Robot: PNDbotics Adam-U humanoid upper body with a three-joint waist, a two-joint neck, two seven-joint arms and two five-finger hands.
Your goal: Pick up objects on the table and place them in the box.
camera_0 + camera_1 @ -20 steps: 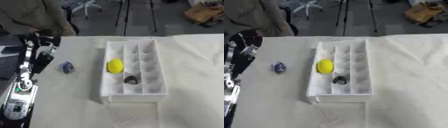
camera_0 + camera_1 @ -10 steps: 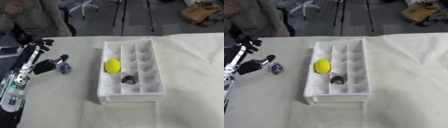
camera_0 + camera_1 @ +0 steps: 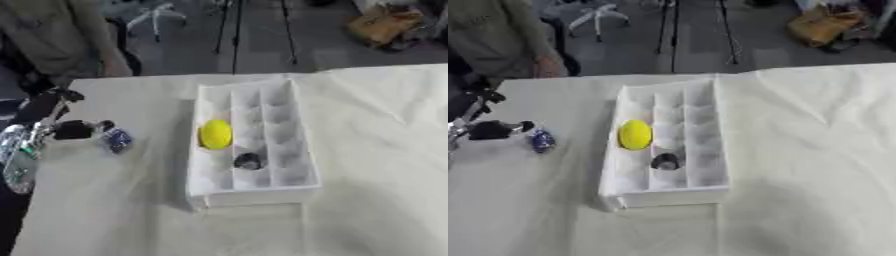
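- The left hand [image 3: 72,129] reaches in from the left edge, low over the bench [image 3: 376,150]. Its fingers are at a small blue object [image 3: 118,140], but I cannot tell whether they grasp it.
- The blue object lies left of the white box [image 3: 254,187], apart from it.
- In the box sit a yellow ball [image 3: 215,134] and a small dark object [image 3: 248,161].

The box [image 3: 254,185] sits mid-counter [image 3: 376,150]. Inside it, a ball [image 3: 215,134] lies in the left column, with a small object [image 3: 248,161] just right and nearer. Left of the box lies another small object [image 3: 117,140], the left hand [image 3: 74,129] just beside it.
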